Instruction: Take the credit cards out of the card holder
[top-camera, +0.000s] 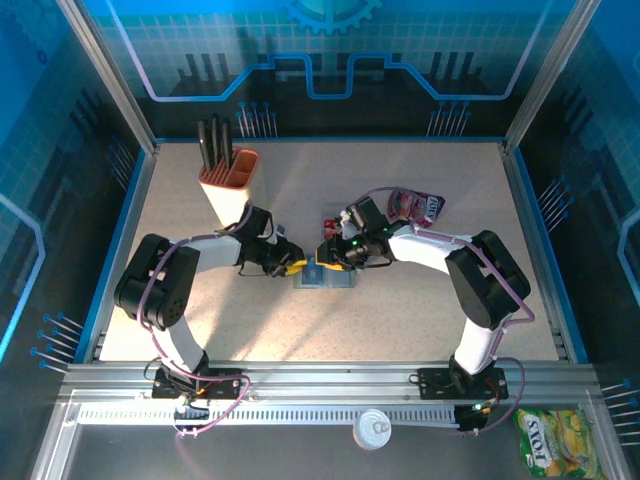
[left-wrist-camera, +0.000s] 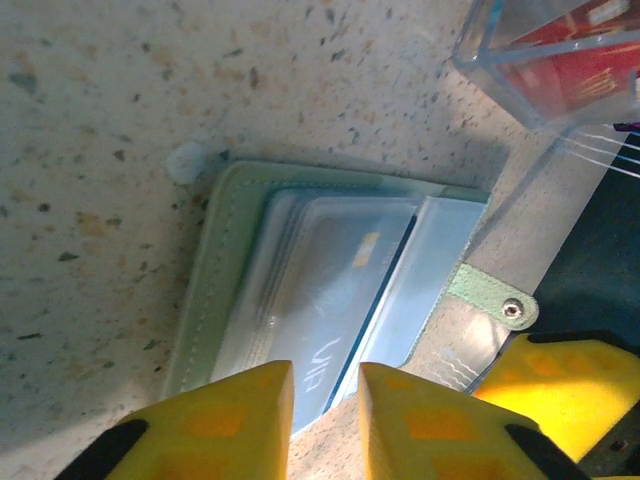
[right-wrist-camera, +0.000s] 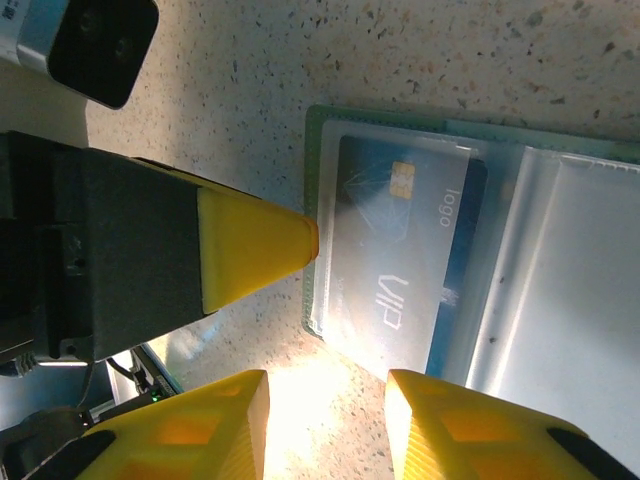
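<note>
**Listing what you have around the open card holder**

- Card holder (left-wrist-camera: 215, 300): grey-green, lying open and flat on the speckled table (left-wrist-camera: 90, 150). Its snap tab (left-wrist-camera: 495, 300) juts out from one side.
- Credit card (right-wrist-camera: 400, 240): one, bluish, with a chip and "VIP" legible, tucked under the holder's clear sleeve. You cannot make out whether more cards lie beneath it.
- Left gripper (left-wrist-camera: 325, 415): at the holder's edge, yellow jaws narrowed to a slim gap with the sleeve's edge running in between. The frame cuts off the finger bases, and you cannot tell whether they pinch it. In the right wrist view, one of its fingertips (right-wrist-camera: 265, 245) touches the holder's rim.
- Right gripper (right-wrist-camera: 325, 425): at the adjoining edge of the holder, jaws part-way apart, with nothing clamped between them.
- Clear box (left-wrist-camera: 560, 60): just beyond the holder and cropped by the frame. Something red and blurred sits inside; you cannot identify it.
- Pink pouch (top-camera: 415, 207) and pen cup (top-camera: 228, 175): both well apart from the holder.
</note>
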